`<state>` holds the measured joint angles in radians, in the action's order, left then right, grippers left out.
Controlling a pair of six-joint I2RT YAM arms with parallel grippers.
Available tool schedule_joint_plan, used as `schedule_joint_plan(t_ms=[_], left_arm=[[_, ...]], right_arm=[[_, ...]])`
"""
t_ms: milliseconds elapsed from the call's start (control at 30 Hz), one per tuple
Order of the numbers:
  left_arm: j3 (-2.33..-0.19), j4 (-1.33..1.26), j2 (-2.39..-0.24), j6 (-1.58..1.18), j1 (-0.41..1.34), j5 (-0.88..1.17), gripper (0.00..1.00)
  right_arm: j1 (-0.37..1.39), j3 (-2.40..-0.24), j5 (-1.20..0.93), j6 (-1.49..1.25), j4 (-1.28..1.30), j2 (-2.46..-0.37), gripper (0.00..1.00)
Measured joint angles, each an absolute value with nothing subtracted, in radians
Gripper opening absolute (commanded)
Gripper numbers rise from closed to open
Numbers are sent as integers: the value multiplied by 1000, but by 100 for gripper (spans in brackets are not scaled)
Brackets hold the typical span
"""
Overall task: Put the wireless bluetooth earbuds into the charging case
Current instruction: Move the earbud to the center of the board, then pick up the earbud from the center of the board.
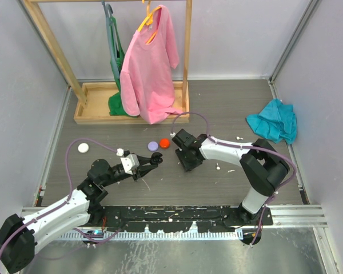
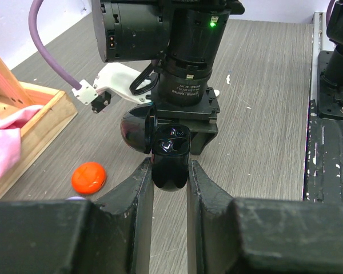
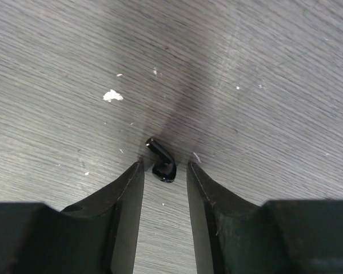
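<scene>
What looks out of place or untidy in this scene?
A black earbud lies on the table at the open right tool, outside the open charging case in the left tool. White crumbs lie nearby.

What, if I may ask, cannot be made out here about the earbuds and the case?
- Top view: the right gripper hides the black earbud.
- Left wrist view: the case is too dark and glossy inside to tell whether a bud sits there; the left gripper covers its sides.
- Top view: white specks are too small to identify.
</scene>
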<state>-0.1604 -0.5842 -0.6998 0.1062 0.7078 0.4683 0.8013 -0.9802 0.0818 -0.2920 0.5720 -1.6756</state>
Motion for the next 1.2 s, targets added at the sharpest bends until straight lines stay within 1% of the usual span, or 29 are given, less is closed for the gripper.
schedule_joint_plan(t_ms=[367, 633, 767, 900, 1067, 1200], left_arm=[[-161, -584, -700, 106, 707, 468, 0], [-160, -584, -700, 106, 708, 468, 0], [-160, -584, -700, 106, 707, 468, 0], [-161, -584, -699, 106, 708, 468, 0], [-160, -584, -694, 106, 708, 468, 0], [-160, -584, -693, 106, 708, 468, 0]], right_arm=[[796, -986, 213, -282, 618, -1673, 44], [731, -986, 276, -283, 614, -1673, 44], [693, -986, 285, -291, 597, -1673, 44], [678, -986, 281, -312, 598, -1649, 46], [662, -982, 236, -377, 588, -1565, 47], [636, -979, 191, -427, 560, -1552, 46]])
